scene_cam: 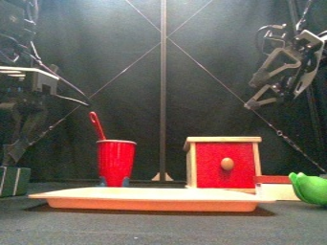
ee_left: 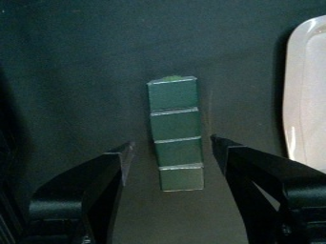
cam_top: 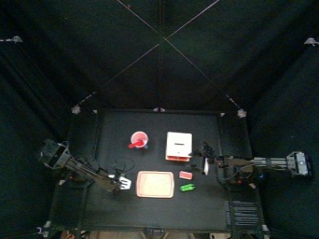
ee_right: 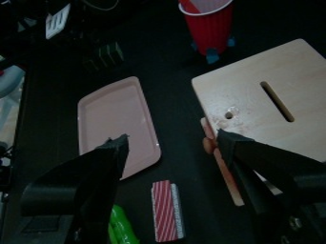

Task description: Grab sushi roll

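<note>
Sushi roll (ee_left: 176, 133), a dark green bar in four segments, lies flat on the black table (ee_left: 76, 76) near its left front corner; in the left wrist view it sits lengthwise between the two jaws of the left gripper (ee_left: 173, 151), which stand wide on either side of it with a gap to each, not touching; in the front view only its end shows at the left edge (scene_cam: 13, 180). Just beside the roll lies the pale pink tray (cam_top: 155, 184); behind it stand the red cup (scene_cam: 115, 161) with a red stick in it and the wooden box (scene_cam: 223, 163) with a red front; a green toy (cam_top: 187, 188) and a red-striped piece (ee_right: 167, 209) lie right of the tray. Right gripper (ee_right: 173, 145) hangs high over the table's right side, jaws wide and empty.
</note>
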`<state>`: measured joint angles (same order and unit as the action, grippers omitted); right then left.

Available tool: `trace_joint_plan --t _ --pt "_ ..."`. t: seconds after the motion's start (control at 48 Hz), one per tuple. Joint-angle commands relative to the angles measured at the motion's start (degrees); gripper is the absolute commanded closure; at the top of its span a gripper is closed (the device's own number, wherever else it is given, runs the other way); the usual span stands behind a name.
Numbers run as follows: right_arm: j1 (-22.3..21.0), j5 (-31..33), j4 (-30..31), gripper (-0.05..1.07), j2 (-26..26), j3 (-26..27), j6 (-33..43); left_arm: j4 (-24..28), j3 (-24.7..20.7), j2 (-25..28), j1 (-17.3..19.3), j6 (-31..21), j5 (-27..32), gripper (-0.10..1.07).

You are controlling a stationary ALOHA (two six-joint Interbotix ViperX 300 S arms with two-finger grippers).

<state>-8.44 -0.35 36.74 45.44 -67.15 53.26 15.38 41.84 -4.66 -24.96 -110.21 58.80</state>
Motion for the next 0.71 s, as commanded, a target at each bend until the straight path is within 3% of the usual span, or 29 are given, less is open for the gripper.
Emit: trace_joint_plan --t 0.0,0.688 --pt "-0.09 -0.26 0.00 0.00 -0.09 0.53 -0.09 0.35 -0.44 0.44 0.79 0.00 -0.44 -0.01" --pt "-0.09 -0.26 0.18 0.00 -0.18 0.44 -0.09 0.26 1.93 2.02 2.81 0.18 -6.42 -0.01"
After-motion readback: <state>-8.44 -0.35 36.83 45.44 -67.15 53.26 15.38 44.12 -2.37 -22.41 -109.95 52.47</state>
